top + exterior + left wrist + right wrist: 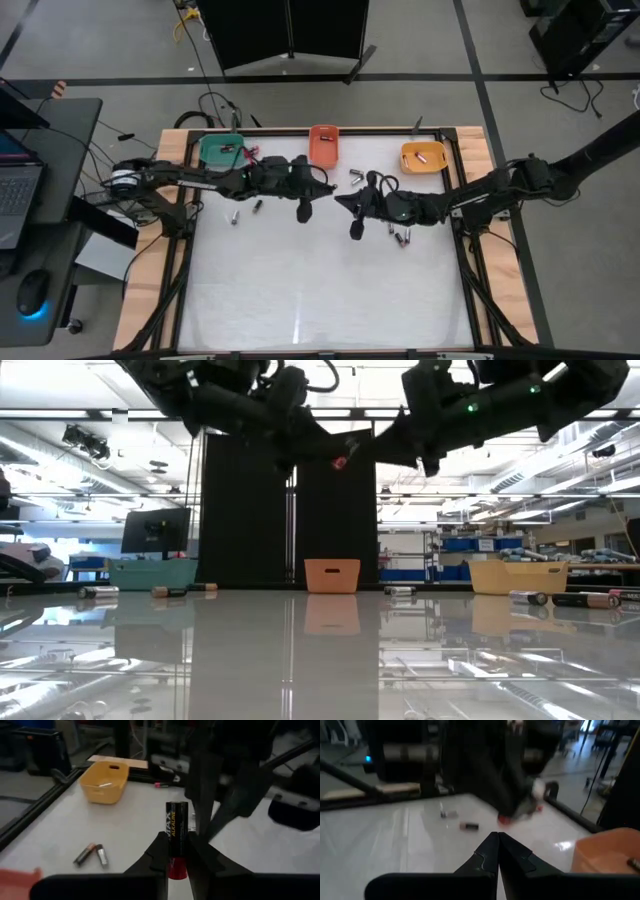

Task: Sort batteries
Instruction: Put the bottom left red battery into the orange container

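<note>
My left tool (177, 851) is held above the middle of the desk (320, 290), clear of the surface. Its two dark fingers are clamped on an alkaline battery (176, 837): a smooth black cylinder with gold lettering and a red end, held upright between the pads with the red end nearest my wrist.

Going left to right along the far edge of the desk:

1. The green bin (221, 152), a small rectangular plastic tub, holds at least one battery.
2. Just in front of it, beside my left arm, two loose batteries (245, 211) lie flat on the desk.
3. The orange bin (324, 144) stands at the centre; it holds at least one battery.
4. Between the orange and yellow bins, two silvery cells (356, 177) lie side by side.
5. The yellow bin (423, 156), a rounded plastic tub, holds one battery.

My right tool (498, 843) hangs facing the left one, near it and also off the surface. Its fingers are pressed together with nothing between them. Below and just beside it, a small cluster of cells (400, 237) rests on the desk.

The desk top is white, glossy and reflective, framed by dark rails on a wooden border.
</note>
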Motion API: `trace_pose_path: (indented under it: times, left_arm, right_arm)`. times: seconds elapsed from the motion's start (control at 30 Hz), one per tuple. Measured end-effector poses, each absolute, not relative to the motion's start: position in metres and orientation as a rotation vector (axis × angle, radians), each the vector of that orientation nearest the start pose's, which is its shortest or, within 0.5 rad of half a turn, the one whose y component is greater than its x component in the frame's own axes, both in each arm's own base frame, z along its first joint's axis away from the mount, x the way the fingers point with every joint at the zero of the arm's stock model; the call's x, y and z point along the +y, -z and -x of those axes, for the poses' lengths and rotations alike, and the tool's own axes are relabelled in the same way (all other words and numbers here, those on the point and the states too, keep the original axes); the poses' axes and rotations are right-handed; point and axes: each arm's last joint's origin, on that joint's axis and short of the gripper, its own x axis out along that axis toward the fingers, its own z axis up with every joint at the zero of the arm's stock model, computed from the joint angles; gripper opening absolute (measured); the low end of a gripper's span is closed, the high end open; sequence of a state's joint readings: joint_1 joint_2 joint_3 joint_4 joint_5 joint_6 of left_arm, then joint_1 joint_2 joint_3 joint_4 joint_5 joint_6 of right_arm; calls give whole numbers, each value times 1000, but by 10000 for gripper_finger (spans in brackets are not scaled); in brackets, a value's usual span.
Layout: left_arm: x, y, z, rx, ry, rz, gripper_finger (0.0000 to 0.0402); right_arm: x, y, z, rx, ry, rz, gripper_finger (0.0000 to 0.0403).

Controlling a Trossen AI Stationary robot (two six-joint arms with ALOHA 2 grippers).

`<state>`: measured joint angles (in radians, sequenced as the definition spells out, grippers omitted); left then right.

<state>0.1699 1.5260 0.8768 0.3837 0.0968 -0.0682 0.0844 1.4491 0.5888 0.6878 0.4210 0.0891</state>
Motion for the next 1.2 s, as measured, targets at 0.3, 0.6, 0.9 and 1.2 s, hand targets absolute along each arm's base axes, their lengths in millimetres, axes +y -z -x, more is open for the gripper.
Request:
trace_pose_path:
  times: [0.3, 0.6, 0.9, 1.2]
  left_arm:
    - [53, -246, -335, 152, -26, 50, 45]
    - [51, -248, -336, 137, -12, 36, 45]
    - [56, -243, -334, 181, -60, 57, 45]
    - [112, -250, -329, 403, -215, 52, 45]
  right_arm:
    - [11, -221, -279, 82, 392, -46, 47]
    - [14, -225, -277, 59, 383, -56, 130]
    - [13, -224, -277, 71, 396, -29, 159]
    - [3, -214, -274, 185, 505, 39, 131]
